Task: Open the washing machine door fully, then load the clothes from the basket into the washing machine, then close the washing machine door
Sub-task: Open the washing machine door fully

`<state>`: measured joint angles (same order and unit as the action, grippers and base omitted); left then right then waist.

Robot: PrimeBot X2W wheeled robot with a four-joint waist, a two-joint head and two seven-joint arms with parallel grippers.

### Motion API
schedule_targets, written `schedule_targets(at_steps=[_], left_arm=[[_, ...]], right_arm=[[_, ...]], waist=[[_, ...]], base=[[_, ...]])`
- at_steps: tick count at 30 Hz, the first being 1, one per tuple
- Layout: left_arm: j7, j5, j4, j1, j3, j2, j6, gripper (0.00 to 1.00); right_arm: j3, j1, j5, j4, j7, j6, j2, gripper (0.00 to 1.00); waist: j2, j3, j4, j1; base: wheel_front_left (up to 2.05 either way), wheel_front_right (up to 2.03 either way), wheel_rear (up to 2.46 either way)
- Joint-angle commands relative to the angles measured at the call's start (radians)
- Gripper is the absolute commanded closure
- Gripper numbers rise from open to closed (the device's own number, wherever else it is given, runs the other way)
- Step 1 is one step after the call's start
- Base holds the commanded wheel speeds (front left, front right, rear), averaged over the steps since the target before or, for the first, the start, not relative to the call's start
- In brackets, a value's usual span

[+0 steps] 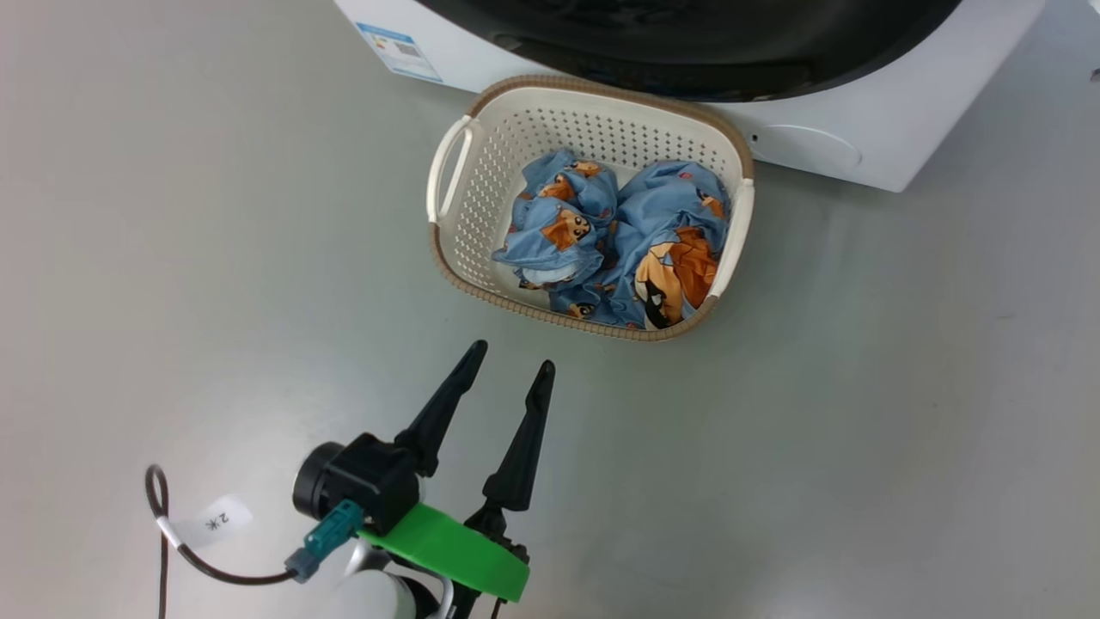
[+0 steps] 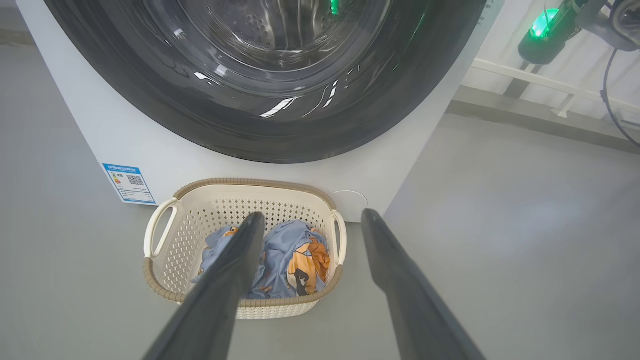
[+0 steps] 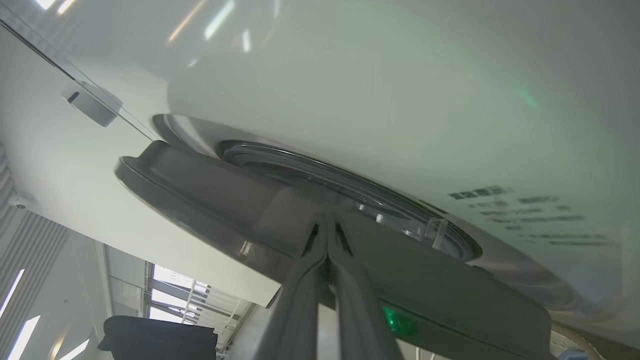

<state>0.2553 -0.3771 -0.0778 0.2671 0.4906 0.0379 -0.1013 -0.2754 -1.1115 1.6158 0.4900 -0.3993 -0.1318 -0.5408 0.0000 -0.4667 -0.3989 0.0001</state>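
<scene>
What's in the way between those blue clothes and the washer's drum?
The washing machine door: it covers the mouth of the washing machine behind the basket. Nothing visible lies between the open left gripper and the clothes.

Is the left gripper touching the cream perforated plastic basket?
Apart. The head view shows bare grey floor between the left gripper and the brown rim of the cream perforated plastic basket.

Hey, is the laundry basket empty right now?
No, the basket holds the clothes, two blue printed bundles lying inside it.
</scene>
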Motion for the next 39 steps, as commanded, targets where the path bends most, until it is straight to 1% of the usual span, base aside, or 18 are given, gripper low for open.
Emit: schedule_targets(at_steps=[1, 9, 20, 27, 39], left_arm=[[0.006, -0.008, 0.029, 0.011, -0.026, 0.012, -0.004, 0.00], [0.006, -0.018, 0.036, 0.016, -0.013, 0.012, -0.009, 0.00], [0.006, -0.022, 0.037, 0.014, -0.010, 0.012, -0.013, 0.00], [0.006, -0.016, 0.023, 0.010, -0.018, 0.012, -0.007, 0.00], [0.006, 0.026, -0.004, -0.018, -0.045, 0.012, 0.016, 0.00]], right_arm=[[-0.001, -0.013, -0.001, -0.021, -0.010, 0.001, -0.004, 1.00], [-0.003, -0.054, -0.032, 0.008, -0.022, 0.001, -0.009, 1.00], [-0.037, -0.053, -0.054, 0.016, -0.035, 0.001, 0.016, 1.00], [-0.089, 0.010, -0.074, -0.016, -0.059, 0.001, 0.018, 1.00], [-0.145, 0.151, -0.052, -0.083, -0.086, 0.001, 0.041, 1.00]], waist=[[0.0000, -0.004, -0.007, -0.0001], [0.0000, -0.015, -0.028, -0.0001], [0.0000, -0.004, -0.032, -0.0001], [0.0000, 0.029, -0.021, -0.0001], [0.0000, 0.110, -0.002, -0.0001]], base=[[0.00, 0.00, 0.00], [0.00, 0.00, 0.00], [0.00, 0.00, 0.00], [0.00, 0.00, 0.00], [0.00, 0.00, 0.00]])
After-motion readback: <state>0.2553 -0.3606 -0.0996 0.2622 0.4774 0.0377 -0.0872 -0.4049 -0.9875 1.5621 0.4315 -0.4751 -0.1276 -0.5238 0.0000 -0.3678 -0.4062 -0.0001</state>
